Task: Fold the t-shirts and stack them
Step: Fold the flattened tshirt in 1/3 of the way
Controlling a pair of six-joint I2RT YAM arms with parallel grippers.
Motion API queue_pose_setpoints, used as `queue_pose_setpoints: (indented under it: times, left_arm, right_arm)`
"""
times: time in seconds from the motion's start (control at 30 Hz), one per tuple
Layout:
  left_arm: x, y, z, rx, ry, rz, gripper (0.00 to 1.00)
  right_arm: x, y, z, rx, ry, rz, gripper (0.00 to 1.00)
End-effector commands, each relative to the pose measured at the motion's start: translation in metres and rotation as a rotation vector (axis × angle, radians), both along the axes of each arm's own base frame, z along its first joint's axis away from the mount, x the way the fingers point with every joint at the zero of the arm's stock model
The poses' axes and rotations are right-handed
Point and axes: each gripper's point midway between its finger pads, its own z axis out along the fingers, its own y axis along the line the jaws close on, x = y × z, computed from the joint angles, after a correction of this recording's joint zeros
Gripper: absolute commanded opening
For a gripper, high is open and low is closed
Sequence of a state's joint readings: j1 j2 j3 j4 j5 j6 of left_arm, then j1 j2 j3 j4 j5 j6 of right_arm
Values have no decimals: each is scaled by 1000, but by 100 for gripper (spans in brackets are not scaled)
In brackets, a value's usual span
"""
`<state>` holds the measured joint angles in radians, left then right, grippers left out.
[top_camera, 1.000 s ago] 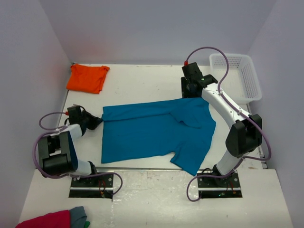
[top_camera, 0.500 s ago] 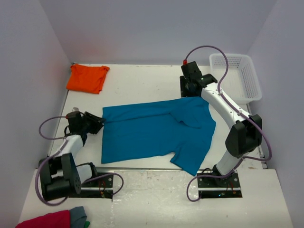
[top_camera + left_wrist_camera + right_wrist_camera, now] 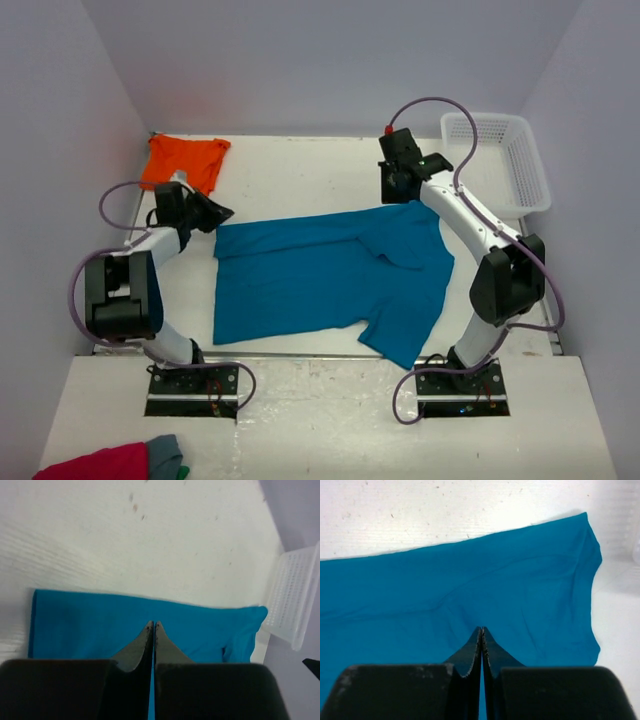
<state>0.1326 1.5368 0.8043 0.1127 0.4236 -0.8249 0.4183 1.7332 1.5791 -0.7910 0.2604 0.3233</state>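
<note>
While the teal t-shirt [image 3: 300, 280] lies spread on the surface [image 3: 300, 170], left jaws and right jaws sit pressed shut near its far edge, any pinched cloth unclear

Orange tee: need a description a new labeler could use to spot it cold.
Start at the white table and go to its far left corner, by the left wall. The orange t-shirt lies there bunched into a compact heap, just beyond the left gripper. It is the only orange thing there, and far less spread out than the teal-blue t-shirt lying flat mid-table.
</note>
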Motion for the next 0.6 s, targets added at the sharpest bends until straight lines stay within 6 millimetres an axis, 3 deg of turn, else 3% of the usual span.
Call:
queue_pose_setpoints:
  times: [0.0, 0.1, 0.4, 0.57]
  left_arm:
    - [-2, -19, -25, 10, 58, -80, 0]
    - [10, -21, -40, 58, 102, -89, 0]
    - [9, -2, -67, 149, 183, -21, 0]
    - [-1, -6, -86, 108, 216, -19, 0]
  right_arm:
    - [18, 18, 10, 112, -19, 3, 0]
    - [28, 31, -6, 126, 43, 18, 0]
    - [31, 33, 4, 136, 5, 34, 0]
    - [28, 31, 8, 131, -2, 42, 0]
